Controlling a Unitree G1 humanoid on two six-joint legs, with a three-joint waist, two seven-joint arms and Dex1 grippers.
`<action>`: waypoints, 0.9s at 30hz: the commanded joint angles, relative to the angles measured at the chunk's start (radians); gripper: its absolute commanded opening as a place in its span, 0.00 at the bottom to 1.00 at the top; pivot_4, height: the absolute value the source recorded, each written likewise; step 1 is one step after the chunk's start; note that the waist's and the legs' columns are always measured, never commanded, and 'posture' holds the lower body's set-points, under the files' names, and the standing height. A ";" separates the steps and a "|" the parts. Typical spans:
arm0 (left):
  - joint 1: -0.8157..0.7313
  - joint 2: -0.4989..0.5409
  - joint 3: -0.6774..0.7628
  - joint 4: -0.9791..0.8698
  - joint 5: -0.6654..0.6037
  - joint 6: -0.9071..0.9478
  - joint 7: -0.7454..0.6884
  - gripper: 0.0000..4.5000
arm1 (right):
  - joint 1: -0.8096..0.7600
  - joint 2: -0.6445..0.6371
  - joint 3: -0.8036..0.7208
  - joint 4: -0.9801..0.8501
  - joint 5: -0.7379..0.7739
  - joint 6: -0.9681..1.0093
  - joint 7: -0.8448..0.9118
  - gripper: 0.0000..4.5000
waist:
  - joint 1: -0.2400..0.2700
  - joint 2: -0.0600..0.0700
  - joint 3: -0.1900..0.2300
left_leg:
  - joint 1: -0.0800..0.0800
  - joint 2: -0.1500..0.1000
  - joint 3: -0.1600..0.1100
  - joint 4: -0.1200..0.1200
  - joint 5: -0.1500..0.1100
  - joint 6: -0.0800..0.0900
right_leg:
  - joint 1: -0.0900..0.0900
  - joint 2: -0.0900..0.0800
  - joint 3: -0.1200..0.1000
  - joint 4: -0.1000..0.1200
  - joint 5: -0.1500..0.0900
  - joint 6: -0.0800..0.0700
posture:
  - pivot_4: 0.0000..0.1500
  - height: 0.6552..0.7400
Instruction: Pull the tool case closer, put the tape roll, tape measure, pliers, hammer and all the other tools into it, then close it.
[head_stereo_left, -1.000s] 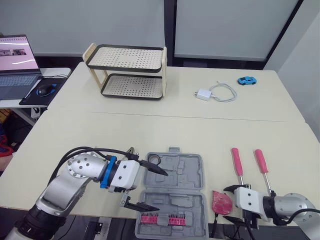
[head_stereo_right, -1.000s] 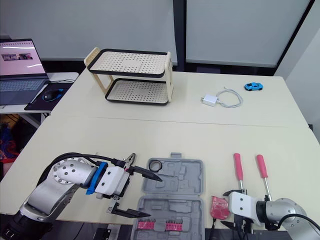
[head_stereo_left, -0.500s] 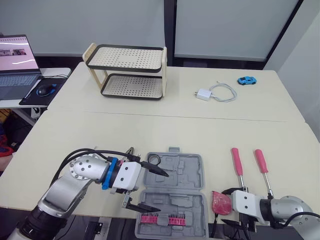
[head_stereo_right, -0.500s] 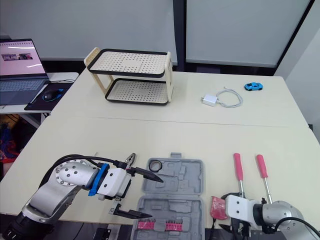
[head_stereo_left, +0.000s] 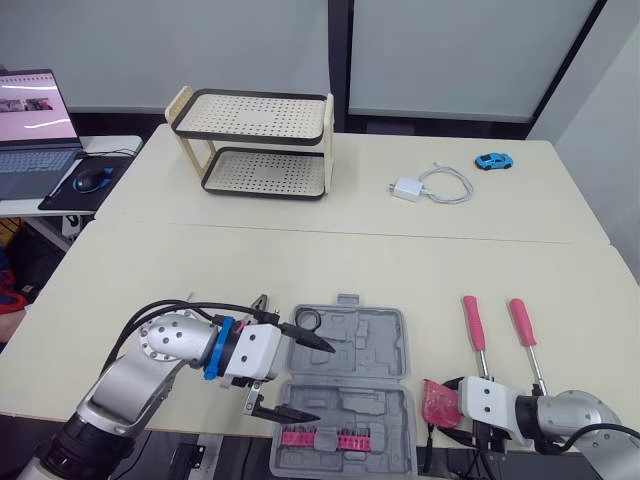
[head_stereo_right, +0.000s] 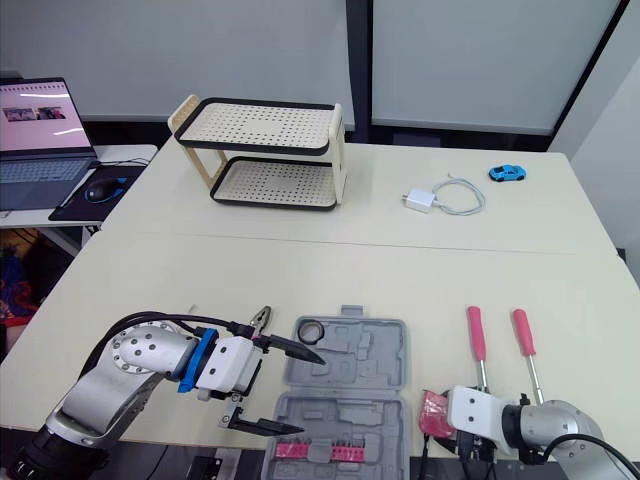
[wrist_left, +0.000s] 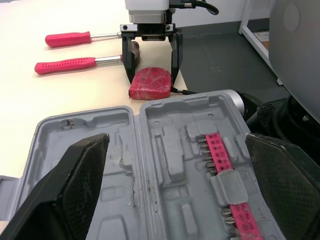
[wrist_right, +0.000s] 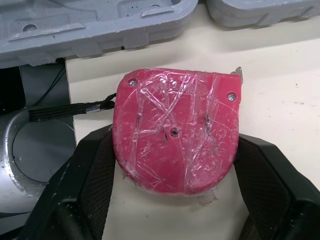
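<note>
I seem to be in an office or a lab-style workroom. In front of me stand wide, pale tables (head_stereo_left: 300, 260) pushed edge to edge, with plain grey wall panels (head_stereo_left: 450, 50) behind them. Off to my left a smaller side table (head_stereo_left: 115, 143) carries an open laptop (head_stereo_left: 30, 125) with its screen lit, and a mouse (head_stereo_left: 92, 179) on a dark mouse pad (head_stereo_left: 60, 197). On the far table stand a two-tier perforated rack (head_stereo_left: 255, 145), a white charger (head_stereo_left: 405, 189) with its coiled cable (head_stereo_left: 452, 186) and a small blue toy car (head_stereo_left: 491, 161). The floor (wrist_left: 225, 55) beyond the table edge is bare grey.
</note>
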 joint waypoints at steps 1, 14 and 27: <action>-0.003 0.010 0.044 0.006 -0.022 0.023 0.022 1.00 | -0.014 -0.030 -0.081 -0.110 0.044 0.070 0.018 0.71 | -0.001 0.000 0.000 | 0.000 0.000 0.000 0.000 0.000 0.000 | 0.000 0.000 0.000 0.000 0.000 0.000 | 1.00 0.94; -0.022 0.064 0.151 0.054 -0.020 0.112 0.095 1.00 | -0.623 -0.206 0.092 -0.325 0.177 0.681 0.224 0.71 | 0.000 -0.001 0.006 | -0.002 0.000 -0.001 -0.001 0.000 0.000 | -0.003 0.000 -0.001 -0.002 0.000 0.000 | 1.00 0.94; -0.034 0.043 0.129 0.109 0.033 0.066 0.102 1.00 | -1.065 -0.018 0.536 -0.055 0.039 0.723 0.282 0.71 | -0.001 0.000 0.008 | -0.014 -0.001 0.000 -0.001 0.000 0.000 | -0.016 -0.001 -0.002 0.000 0.002 -0.001 | 1.00 0.94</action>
